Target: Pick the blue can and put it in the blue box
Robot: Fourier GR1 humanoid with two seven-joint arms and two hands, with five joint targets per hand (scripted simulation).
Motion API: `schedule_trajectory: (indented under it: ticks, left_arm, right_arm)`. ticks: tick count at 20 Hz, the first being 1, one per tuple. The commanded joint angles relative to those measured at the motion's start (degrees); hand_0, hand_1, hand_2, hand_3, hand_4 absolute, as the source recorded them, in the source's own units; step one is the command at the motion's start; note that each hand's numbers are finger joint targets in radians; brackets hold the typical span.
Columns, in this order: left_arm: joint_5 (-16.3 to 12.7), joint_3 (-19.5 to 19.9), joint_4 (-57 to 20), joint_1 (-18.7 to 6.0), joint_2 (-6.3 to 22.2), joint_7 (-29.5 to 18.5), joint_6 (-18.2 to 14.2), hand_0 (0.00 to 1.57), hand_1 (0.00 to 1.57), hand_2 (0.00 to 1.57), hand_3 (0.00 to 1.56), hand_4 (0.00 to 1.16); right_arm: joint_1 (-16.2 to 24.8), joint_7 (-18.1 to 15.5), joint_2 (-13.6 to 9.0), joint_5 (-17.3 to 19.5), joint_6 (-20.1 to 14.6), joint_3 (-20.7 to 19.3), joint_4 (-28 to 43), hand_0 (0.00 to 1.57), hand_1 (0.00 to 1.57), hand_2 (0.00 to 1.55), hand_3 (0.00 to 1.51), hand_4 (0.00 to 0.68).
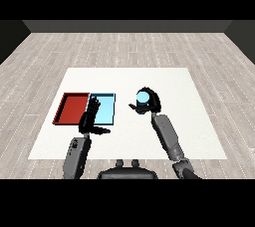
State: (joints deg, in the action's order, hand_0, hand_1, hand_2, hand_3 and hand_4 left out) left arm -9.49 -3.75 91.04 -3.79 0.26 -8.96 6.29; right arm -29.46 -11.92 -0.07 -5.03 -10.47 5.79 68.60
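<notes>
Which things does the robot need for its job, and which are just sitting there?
Needed:
- small round blue can, held in the black right hand
- flat light blue tray, where the can goes

Just there:
- flat red tray
- black left hand, open over the trays
- white table

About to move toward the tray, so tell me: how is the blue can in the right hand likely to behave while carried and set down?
The blue can looks round and rigid, so it probably keeps its shape inside the curled right hand. Its curved side suggests it could roll if laid down sideways in the light blue tray. It looks small against the hand, so likely light.
</notes>
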Motion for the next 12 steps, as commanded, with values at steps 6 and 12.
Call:
schedule_trajectory:
  ticks: [6, 12]
  left_arm:
    - [-2.54, -10.48, -1.60, -3.69, -0.25, 4.41, -9.17, 0.00, 0.00, 0.00, 0.00, 0.00]
    - [-1.15, -13.90, -7.86, -6.27, -0.26, 1.18, -12.38, 0.00, 0.00, 0.00, 0.00, 0.00]
  right_arm:
    - [3.77, -0.22, 0.06, -0.21, -1.50, 4.33, 3.93, 1.46, 1.46, 1.47, 1.44, 0.626]
    - [0.26, 0.57, 0.06, -0.60, -2.12, 5.58, 2.37, 1.46, 1.46, 1.47, 1.43, 0.619]
